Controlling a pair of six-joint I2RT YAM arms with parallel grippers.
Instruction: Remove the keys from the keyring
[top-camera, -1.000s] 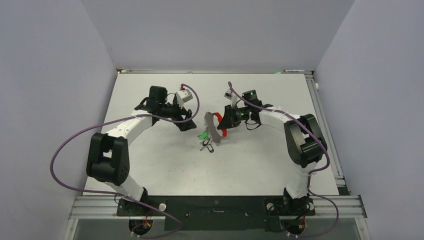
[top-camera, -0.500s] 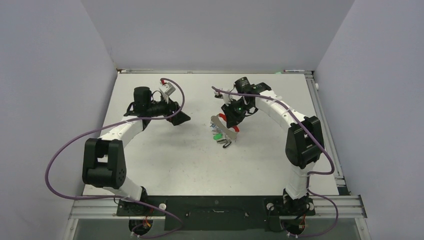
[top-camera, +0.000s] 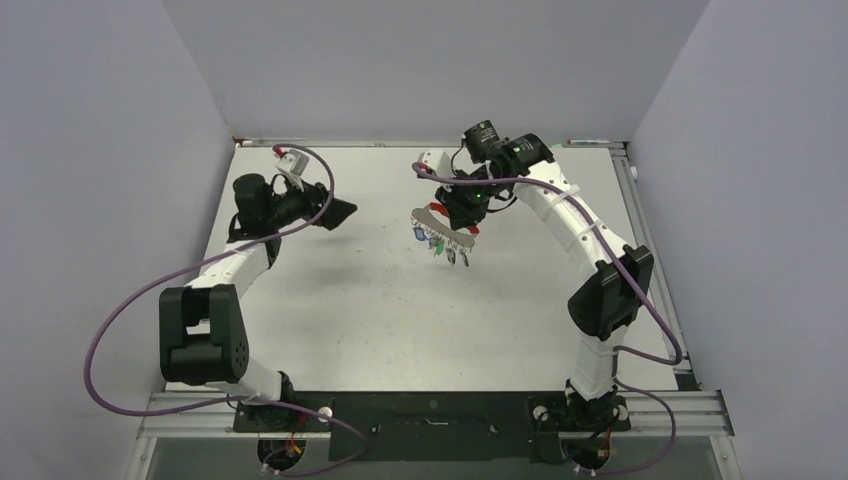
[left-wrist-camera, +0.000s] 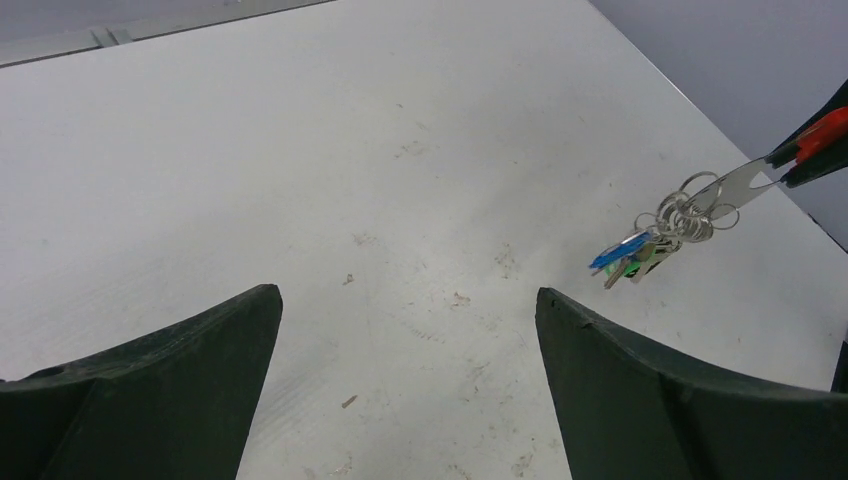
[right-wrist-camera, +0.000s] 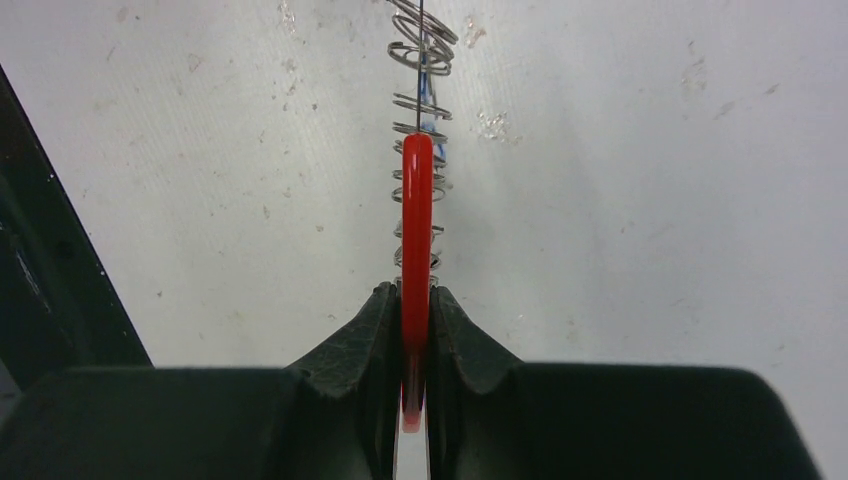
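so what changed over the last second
The left gripper, open and empty, pulled back leftward, away from the thin red and silvery-grey keyring. The right gripper carried that keyring toward the white table's far edge. Unchanged: its grip on the red part, the tiny colour-tagged metal keys still hanging on.

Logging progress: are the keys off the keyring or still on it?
On it. The keys hang in a bunch from the keyring, whose red part sits clamped in the right gripper.
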